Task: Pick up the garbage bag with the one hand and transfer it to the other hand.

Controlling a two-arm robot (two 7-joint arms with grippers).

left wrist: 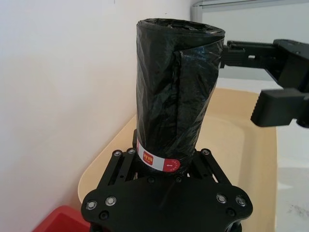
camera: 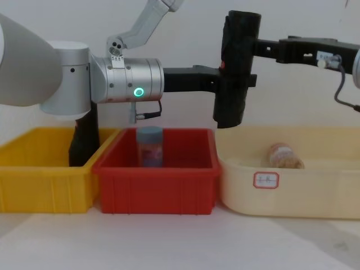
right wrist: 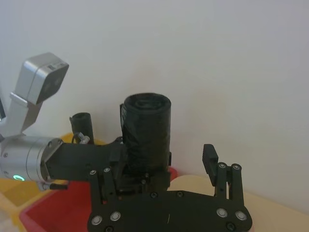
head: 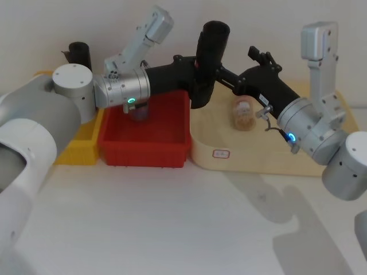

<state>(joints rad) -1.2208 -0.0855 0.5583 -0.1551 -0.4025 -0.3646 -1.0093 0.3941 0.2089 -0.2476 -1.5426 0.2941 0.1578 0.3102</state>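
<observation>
Closest thing to the lens is my own left gripper (left wrist: 163,163), and its jaws are pinching the garbage bag (left wrist: 176,87) low down, right at the red-and-white label. The roll stands upright in mid-air, about over where the red bin (camera: 154,188) meets the cream tray (camera: 292,197), well clear of both.

Handling, my guess: light, it's just wound plastic film. Soft and a bit squashy though, the matte skin is probably slick, and there's a loose flap down one side I wouldn't trust. Best spot for the second hold looks like the upper half, square across the roll, leaving a gap above my left jaws.

My right gripper (left wrist: 244,79) is up at that height, jaws spread wide. One finger sits right by the roll near its top, the other stands off. From the right wrist the roll looks to be between them, but I can't call whether anything's touching.

Around: an upright jar (camera: 150,147) in the red bin under my left arm, a tipped-over jar (camera: 284,156) in the cream tray, a yellow bin (camera: 39,185) further left, another black roll (head: 79,54) at the back left. All of it sits low on the bench (head: 172,223), so I reckon nothing blocks the handover. The risk is a slipped roll dropping into a bin.
</observation>
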